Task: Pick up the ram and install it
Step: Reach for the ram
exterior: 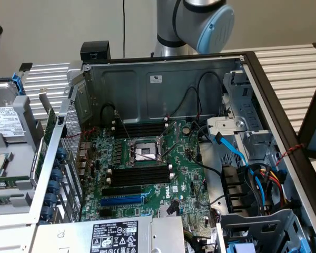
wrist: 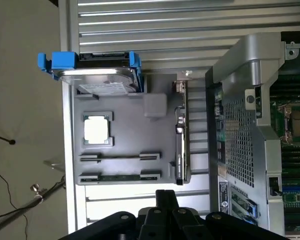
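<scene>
A big open computer case point(exterior: 163, 89) is sitting on the slatted bench point(exterior: 289, 68), with a green motherboard point(exterior: 181, 158) lying inside. Beside it, a gray tray point(wrist: 135, 135) is holding a hard drive point(wrist: 100, 82), a square processor chip point(wrist: 97, 129) and the ram point(wrist: 120, 177), which is resting in a holder. The black fingers point(wrist: 166, 195) are hanging near the tray, pressed together, holding nothing.

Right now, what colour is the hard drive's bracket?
Blue bracket; the wrist view shows it best.
</scene>
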Controlling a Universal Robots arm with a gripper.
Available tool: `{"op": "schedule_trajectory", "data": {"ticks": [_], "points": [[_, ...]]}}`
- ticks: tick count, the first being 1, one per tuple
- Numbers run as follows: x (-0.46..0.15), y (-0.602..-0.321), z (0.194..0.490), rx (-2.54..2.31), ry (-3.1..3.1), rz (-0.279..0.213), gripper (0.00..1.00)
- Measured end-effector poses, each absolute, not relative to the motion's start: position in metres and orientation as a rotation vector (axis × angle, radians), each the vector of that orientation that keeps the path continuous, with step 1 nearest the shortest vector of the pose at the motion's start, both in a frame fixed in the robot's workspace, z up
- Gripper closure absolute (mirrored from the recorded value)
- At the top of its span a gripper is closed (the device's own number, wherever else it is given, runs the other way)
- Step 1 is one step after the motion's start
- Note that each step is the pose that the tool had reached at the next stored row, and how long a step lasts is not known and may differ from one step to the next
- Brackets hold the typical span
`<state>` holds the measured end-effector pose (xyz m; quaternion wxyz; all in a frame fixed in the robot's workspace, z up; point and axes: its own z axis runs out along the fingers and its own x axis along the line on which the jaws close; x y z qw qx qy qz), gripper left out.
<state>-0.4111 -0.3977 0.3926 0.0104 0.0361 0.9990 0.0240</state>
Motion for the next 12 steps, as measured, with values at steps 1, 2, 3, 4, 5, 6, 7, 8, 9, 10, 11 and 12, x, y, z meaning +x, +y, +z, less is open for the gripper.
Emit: {"op": "schedule_trajectory", "data": {"ticks": [1, 2, 3, 4, 5, 6, 7, 8, 9, 10, 11, 12], "points": [[-0.416, -0.398, 0.393, 0.112, 3.118, 0.075, 0.9], [-0.42, -0.398, 0.393, 0.112, 3.118, 0.075, 0.9], [-0.425, -0.398, 0.393, 0.113, 3.118, 0.075, 0.9], [-0.429, -0.398, 0.393, 0.113, 3.118, 0.075, 0.9], [-0.434, -0.398, 0.393, 0.113, 3.118, 0.075, 0.9], [-0.438, -0.398, 0.393, 0.113, 3.118, 0.075, 0.9], [-0.443, -0.398, 0.393, 0.113, 3.118, 0.075, 0.9], [-0.448, -0.398, 0.393, 0.113, 3.118, 0.075, 0.9], [-0.452, -0.398, 0.393, 0.113, 3.118, 0.075, 0.9], [-0.456, -0.398, 0.393, 0.113, 3.118, 0.075, 0.9], [-0.461, -0.398, 0.393, 0.113, 3.118, 0.075, 0.9], [-0.465, -0.398, 0.393, 0.113, 3.118, 0.075, 0.9]]}}
